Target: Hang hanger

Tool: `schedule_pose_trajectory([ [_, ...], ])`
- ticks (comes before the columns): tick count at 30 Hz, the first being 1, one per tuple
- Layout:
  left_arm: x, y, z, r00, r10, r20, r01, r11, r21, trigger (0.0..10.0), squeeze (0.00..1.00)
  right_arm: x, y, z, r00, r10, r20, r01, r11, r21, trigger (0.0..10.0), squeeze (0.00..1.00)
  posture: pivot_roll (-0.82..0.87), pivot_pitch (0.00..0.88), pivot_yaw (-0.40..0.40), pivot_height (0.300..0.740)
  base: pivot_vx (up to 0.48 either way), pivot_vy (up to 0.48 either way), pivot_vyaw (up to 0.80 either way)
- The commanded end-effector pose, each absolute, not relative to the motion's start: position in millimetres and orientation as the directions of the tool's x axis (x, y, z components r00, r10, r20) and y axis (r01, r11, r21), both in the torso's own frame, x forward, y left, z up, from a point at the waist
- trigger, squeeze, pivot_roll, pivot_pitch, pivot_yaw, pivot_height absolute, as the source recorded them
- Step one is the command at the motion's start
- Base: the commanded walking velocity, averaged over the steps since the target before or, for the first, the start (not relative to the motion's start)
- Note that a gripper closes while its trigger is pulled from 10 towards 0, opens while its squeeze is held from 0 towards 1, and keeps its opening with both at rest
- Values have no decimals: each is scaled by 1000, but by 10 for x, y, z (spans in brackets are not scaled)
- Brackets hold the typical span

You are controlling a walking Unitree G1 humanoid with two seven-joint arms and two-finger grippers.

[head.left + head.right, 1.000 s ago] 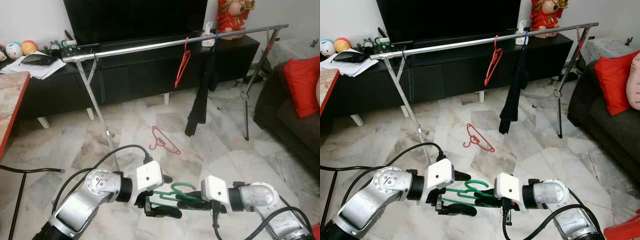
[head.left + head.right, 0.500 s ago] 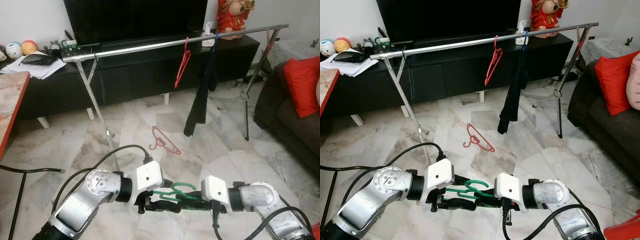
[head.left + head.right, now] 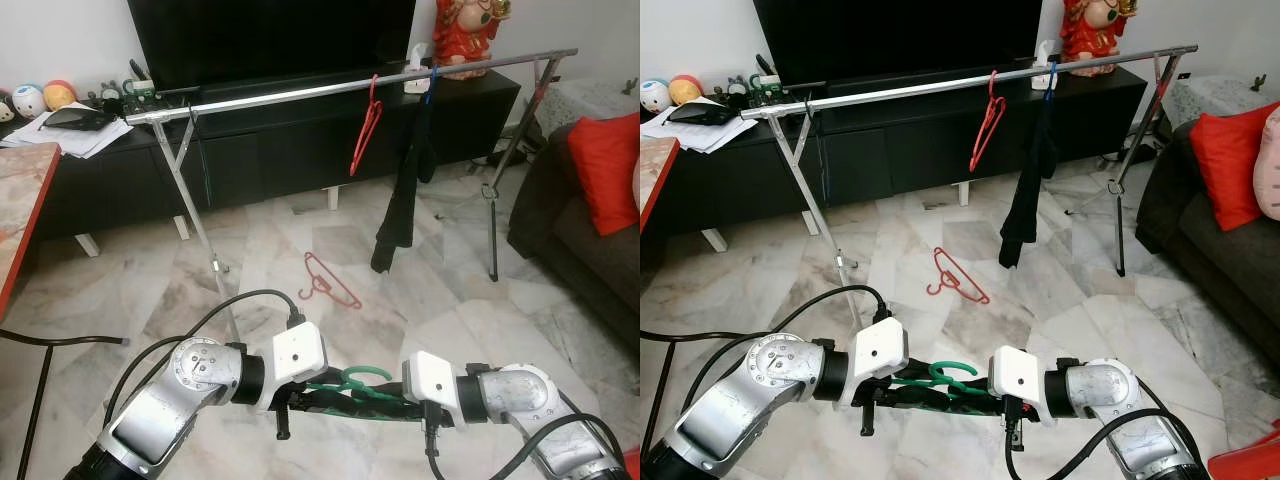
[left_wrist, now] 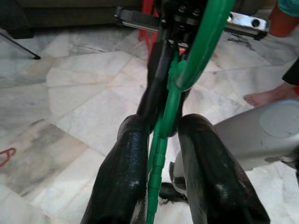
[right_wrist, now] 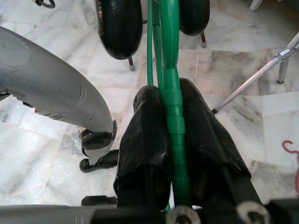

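A green hanger (image 3: 358,378) is held low in front of me, between both grippers, with its hook pointing up. My left gripper (image 3: 333,398) reaches in from the left, its two black fingers (image 4: 131,154) almost closed around the hanger's thin bar (image 4: 161,140). From the right, my right gripper (image 3: 378,402) is shut on the thicker green bar (image 5: 172,107). The silver clothes rail (image 3: 300,93) stands well ahead, across the room. It carries a red hanger (image 3: 365,125) and a dark garment (image 3: 405,190).
Another red hanger (image 3: 328,282) lies on the marble floor between me and the rail. A black TV cabinet (image 3: 280,150) stands behind the rail. At the right is a dark sofa (image 3: 560,240) with a red cushion (image 3: 605,165), and a red-edged table (image 3: 20,200) stands at the left.
My left gripper's fingers, spread apart a second ago, have almost closed onto the green hanger. The right gripper has kept its hold and the hanger has stayed in place.
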State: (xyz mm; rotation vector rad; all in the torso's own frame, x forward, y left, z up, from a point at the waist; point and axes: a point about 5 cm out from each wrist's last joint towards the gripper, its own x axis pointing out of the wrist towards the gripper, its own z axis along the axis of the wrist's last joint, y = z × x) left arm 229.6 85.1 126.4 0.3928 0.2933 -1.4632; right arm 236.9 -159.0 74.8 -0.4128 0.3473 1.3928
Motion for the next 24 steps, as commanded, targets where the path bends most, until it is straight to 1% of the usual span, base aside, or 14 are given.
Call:
schedule_pose_trajectory([
  [1, 2267, 840, 1202, 54, -886, -460, 998, 31, 59, 10000, 0, 2443, -1565, 873, 173, 883, -436, -984, 133, -121, 10000, 0, -60, 0, -21, 740, 0, 0, 0],
  [2, 2267, 837, 1205, 55, -887, -458, 998, 31, 59, 10000, 0, 2442, -1564, 872, 172, 884, -435, -984, 132, -120, 10000, 0, -60, 0, -21, 740, 0, 0, 0],
  [3, 2270, 834, 1210, 56, -888, -456, 998, 32, 59, 9490, 0, 2442, -1563, 872, 172, 884, -435, -984, 132, -120, 10000, 0, -59, 0, -22, 740, 0, 0, 0],
  [4, 2270, 832, 1212, 56, -889, -455, 998, 33, 59, 9490, 0, 2442, -1563, 872, 172, 884, -434, -984, 132, -120, 10000, 0, -59, 0, -22, 740, 0, 0, 0],
  [5, 2270, 832, 1213, 56, -889, -454, 998, 33, 60, 4235, 0, 2443, -1561, 872, 173, 884, -434, -984, 133, -120, 10000, 0, -59, 0, -21, 740, 0, 0, 0],
  [7, 2272, 829, 1217, 56, -892, -448, 998, 34, 58, 0, 0, 2442, -1555, 868, 172, 884, -434, -984, 133, -119, 10000, 0, -59, 0, -21, 740, 0, 0, 0],
  [16, 2297, 828, 1234, 74, -893, -444, 996, 48, 70, 0, 0, 2446, -1550, 870, 178, 887, -426, -983, 142, -115, 10000, 0, -59, 0, -22, 740, 0, 0, 0],
  [24, 2286, 819, 1233, 69, -895, -442, 997, 44, 66, 0, 0, 2452, -1547, 860, 183, 886, -427, -982, 148, -113, 10000, 0, -59, 0, -25, 740, 0, 0, 0],
])
